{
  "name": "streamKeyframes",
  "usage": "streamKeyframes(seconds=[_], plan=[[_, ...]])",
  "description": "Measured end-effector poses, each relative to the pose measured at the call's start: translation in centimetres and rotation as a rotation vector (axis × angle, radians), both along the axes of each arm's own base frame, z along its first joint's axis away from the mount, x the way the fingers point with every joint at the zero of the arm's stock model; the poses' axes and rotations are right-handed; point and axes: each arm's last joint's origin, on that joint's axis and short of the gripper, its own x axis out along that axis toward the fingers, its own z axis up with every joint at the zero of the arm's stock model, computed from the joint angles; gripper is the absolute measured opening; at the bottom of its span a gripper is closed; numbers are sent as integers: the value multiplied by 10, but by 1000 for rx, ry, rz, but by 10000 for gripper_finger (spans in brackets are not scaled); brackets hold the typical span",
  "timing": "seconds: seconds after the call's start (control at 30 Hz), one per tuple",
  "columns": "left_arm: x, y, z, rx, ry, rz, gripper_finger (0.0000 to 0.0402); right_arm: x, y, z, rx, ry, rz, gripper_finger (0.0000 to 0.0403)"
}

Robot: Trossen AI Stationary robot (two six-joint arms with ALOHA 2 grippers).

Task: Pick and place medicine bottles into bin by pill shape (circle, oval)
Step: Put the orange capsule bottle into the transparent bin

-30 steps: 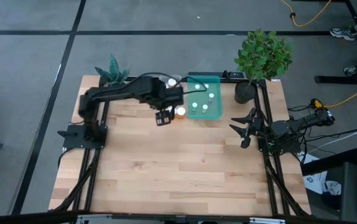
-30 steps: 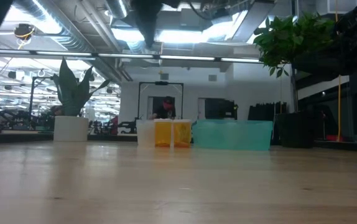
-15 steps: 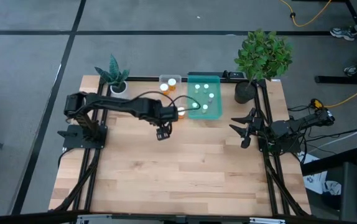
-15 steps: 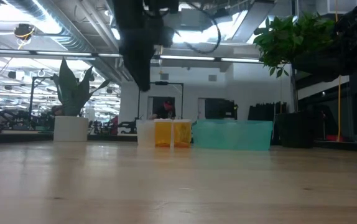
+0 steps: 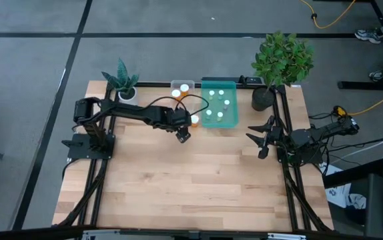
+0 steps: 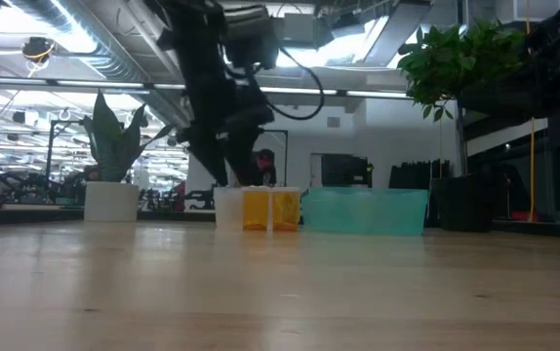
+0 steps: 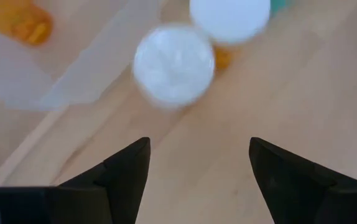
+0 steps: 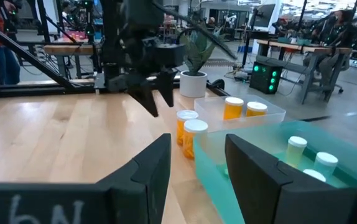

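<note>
Two white-capped orange medicine bottles [image 5: 193, 121] stand upright just ahead of the left gripper [image 5: 183, 136], its jaws spread and empty. The right gripper [image 5: 261, 139] waits well apart, jaws also spread.

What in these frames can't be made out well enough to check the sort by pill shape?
- Pill shapes: the medicine bottles in the teal bin are too small in the high view.
- Teal bin's contents, low view: its translucent wall blurs them.
- Two orange bottles on the table, left wrist view: blurred, seen cap-down, bodies hidden.
- Clear bin, right wrist view: two orange bottles show, pills unreadable.
- Left gripper is open; right gripper is parked open at the table's right edge.
</note>
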Motion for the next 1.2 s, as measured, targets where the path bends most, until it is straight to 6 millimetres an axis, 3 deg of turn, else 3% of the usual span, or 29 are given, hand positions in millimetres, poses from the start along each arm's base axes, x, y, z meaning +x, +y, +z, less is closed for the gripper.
streamKeyframes(seconds=[0.37,0.73,1.2], plan=[[12,19,-31,17,19,76,265,0,0,0,22,-9,-1,154],[20,23,-26,121,-77,130,265,0,0,0,25,-10,-1,154],[21,24,-25,127,-97,145,265,0,0,0,22,-9,-1,154]])
